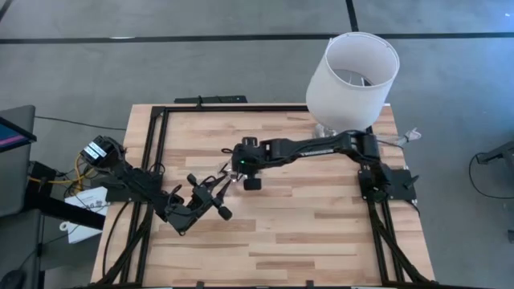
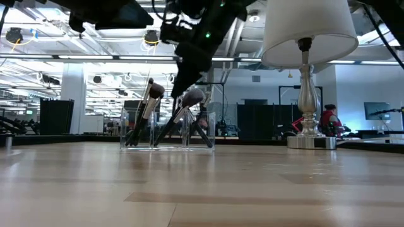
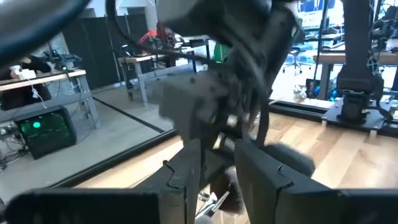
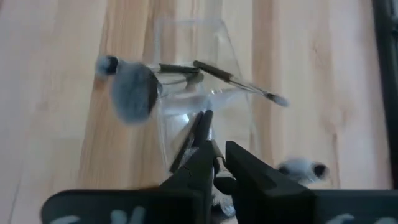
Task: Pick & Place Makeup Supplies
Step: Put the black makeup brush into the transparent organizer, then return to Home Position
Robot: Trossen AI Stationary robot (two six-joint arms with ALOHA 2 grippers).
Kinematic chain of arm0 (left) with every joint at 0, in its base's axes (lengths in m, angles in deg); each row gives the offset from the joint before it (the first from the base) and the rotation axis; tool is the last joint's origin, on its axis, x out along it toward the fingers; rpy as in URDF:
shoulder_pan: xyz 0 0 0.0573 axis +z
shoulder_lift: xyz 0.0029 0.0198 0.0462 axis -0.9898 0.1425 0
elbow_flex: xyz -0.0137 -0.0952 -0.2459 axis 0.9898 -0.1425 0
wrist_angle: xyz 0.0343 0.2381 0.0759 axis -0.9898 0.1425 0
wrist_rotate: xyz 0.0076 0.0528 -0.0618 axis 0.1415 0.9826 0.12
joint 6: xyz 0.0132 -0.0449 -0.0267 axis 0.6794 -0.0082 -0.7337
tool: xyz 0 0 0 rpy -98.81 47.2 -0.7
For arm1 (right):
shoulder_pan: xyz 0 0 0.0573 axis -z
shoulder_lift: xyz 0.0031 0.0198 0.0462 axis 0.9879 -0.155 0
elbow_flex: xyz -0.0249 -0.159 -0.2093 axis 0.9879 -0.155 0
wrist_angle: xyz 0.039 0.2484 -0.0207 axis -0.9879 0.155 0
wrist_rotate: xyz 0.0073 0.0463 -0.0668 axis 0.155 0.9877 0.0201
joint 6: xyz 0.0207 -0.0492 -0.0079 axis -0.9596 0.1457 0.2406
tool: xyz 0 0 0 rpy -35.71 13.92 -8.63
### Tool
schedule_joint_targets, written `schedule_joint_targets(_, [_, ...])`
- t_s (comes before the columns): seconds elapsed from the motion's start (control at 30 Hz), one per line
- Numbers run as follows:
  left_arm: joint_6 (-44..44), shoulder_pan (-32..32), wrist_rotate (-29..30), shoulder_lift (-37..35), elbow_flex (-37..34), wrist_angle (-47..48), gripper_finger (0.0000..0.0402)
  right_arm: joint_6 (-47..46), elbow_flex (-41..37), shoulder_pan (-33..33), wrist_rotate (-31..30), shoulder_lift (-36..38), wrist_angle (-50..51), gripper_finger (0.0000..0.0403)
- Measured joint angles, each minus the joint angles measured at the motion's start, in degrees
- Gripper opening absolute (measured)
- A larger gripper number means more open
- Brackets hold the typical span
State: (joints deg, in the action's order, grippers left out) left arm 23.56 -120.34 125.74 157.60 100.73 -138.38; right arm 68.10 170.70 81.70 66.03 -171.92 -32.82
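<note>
**Both my arms at the brush holder, mid-worktop**

High view: my right arm (image 1: 321,147) reaches from its base beside the lamp (image 1: 353,76) across to the middle of the worktop (image 1: 305,233). My left arm (image 1: 136,183) comes in from the middle of the left side, and its left jaws are spread just beside my right jaws.
Low view: the brushes (image 2: 151,104) stand leaning in a clear holder (image 2: 167,133) on the worktop, bristles up, and my right arm's dark bulk hangs directly over them.
Left wrist view: my left jaws are parted with nothing between them, and the other arm looms close ahead.
Right wrist view: I look down into the holder. My right jaws are pinched nearly together on a dark brush handle (image 4: 198,134), with a fluffy brush (image 4: 134,93) leaning out beside it.
</note>
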Motion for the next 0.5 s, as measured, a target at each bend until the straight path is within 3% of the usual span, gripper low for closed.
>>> schedule_joint_targets(0.27, [0.1,-0.1,0.6,-0.5,0.0,0.0,0.0097,0.1,0.0,0.3,-0.4,-0.8,-0.4,0.0092])
schedule_joint_targets(0.5, [2.3,-0.1,0.6,-3.3,0.0,0.2,0.0097,1.6,0.0,-1.4,-4.4,5.0,1.9,0.0151])
